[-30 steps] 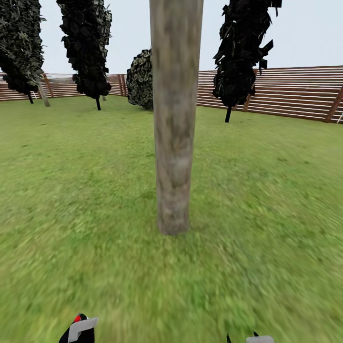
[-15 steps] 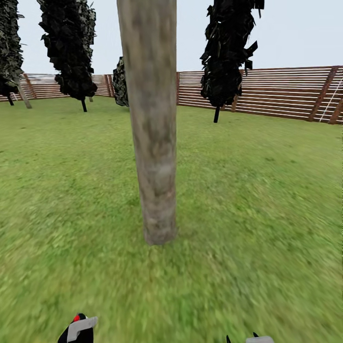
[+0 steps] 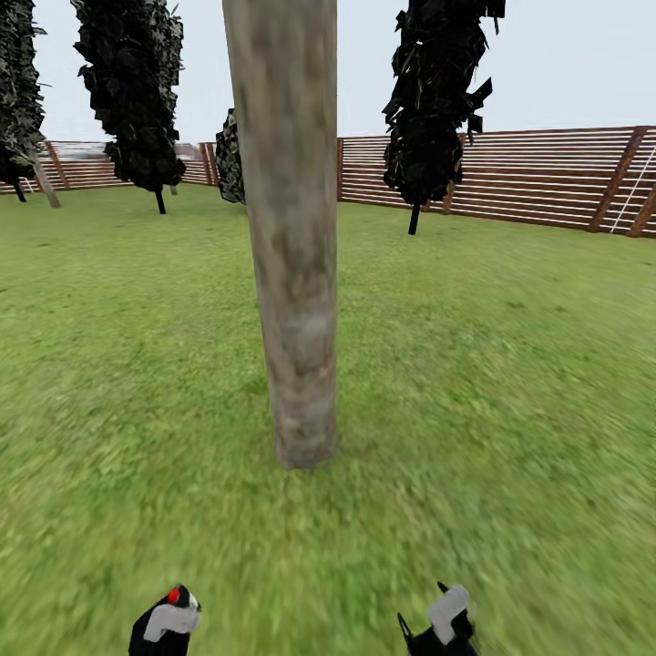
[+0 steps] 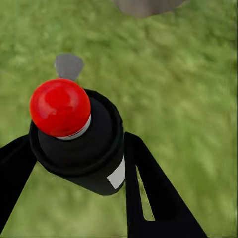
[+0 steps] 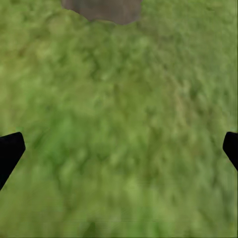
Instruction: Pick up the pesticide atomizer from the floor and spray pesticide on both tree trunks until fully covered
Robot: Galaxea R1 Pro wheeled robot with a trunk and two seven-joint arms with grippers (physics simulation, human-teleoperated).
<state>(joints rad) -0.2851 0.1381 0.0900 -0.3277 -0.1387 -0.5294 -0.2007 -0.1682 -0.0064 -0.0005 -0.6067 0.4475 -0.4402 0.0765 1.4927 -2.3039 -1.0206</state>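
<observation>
You are standing on the garden's green lawn, which runs back to the brown slatted fence. Dark-leaved trees stand along that fence, one of them off to the right and another to the left. Straight ahead and near you rises the tree trunk, a thick grey-brown and beige cylinder, upright, its base meeting the grass just left of the middle of the head view. I can make out no white specks on its bark.

Low in the head view sit your two arms. Your left pincer is clamped around the pesticide atomizer, a black bottle with a red cap; its black fingers press both sides of the body. The bottle hangs above the grass, short of the trunk's base.

Your right pincer is spread wide with nothing between its fingertips, grass below and the trunk's foot ahead.
</observation>
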